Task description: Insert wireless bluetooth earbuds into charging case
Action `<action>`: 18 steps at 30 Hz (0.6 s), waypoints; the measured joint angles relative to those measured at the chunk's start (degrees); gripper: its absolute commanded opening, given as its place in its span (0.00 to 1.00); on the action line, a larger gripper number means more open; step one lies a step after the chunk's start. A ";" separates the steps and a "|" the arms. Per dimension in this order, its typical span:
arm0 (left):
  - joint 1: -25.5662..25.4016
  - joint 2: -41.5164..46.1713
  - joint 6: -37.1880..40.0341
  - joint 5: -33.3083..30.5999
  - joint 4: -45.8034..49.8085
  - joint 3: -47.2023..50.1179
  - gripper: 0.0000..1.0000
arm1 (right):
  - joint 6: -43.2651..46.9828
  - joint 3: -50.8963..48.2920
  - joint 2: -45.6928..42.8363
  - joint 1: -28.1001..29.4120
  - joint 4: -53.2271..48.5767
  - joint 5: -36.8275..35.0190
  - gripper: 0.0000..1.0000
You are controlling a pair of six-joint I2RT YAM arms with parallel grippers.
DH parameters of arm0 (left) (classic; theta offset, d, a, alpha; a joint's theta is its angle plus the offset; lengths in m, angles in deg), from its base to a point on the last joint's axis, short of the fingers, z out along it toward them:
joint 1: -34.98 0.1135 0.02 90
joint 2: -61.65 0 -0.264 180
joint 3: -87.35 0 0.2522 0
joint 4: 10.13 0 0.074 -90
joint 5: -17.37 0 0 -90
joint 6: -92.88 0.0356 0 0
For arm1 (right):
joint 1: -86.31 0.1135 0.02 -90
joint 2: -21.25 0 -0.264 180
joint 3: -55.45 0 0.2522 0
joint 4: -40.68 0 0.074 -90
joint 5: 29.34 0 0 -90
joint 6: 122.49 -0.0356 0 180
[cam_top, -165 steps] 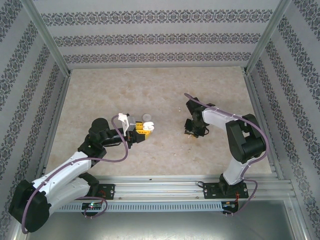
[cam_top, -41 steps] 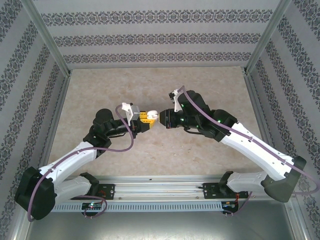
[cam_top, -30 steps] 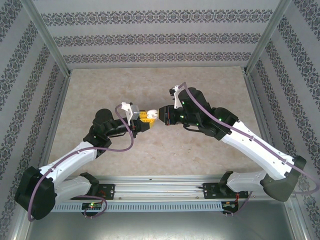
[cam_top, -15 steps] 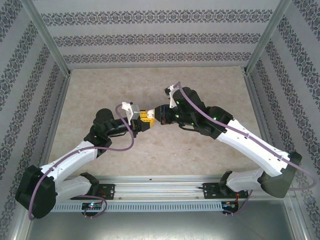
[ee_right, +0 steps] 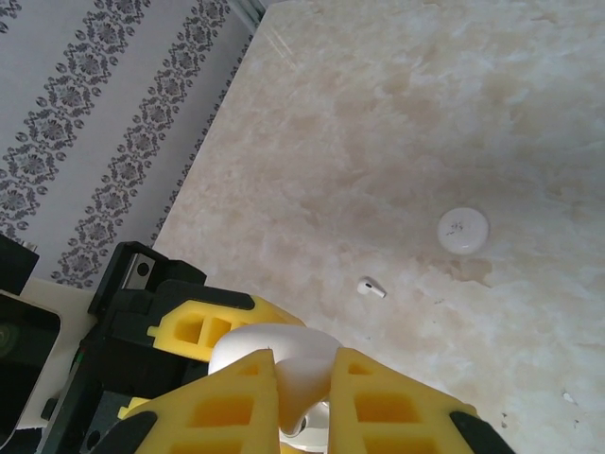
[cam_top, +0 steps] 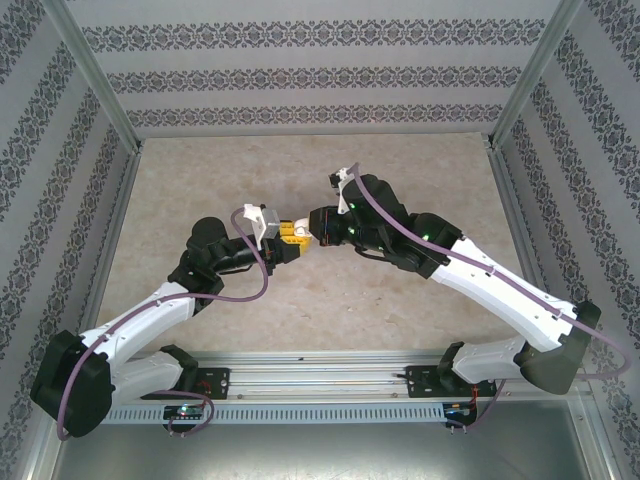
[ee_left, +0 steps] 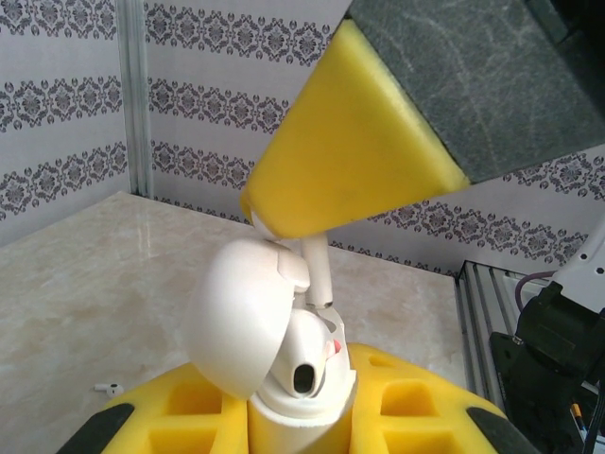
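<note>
Left wrist: left claw (ee_left: 302,427) clamps open charging case (ee_left: 304,383); right claw (ee_right: 302,402) pinches earbud (ee_left: 318,274) over it.

bright, even overhead light. the beige marbled worktop (cam_top: 330,330) carries only faint, soft-edged shadows and a pale sheen at middle left of the left wrist view. yellow foam claw pads (ee_right: 397,407) at the right wrist view's bottom edge look slightly out of focus.

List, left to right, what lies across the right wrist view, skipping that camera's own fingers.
left fingers → case → loose earbud → disc
</note>
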 measured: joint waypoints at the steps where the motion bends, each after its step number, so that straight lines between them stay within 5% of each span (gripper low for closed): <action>1: 0.00 -0.04 -0.02 0.00 0.00 0.00 0.00 | 0.04 -0.02 0.00 0.26 0.00 -0.22 0.14; 18: 0.02 -0.70 -0.66 -1.51 1.81 -0.11 0.00 | 1.27 -3.87 -0.44 2.23 3.54 -5.31 0.14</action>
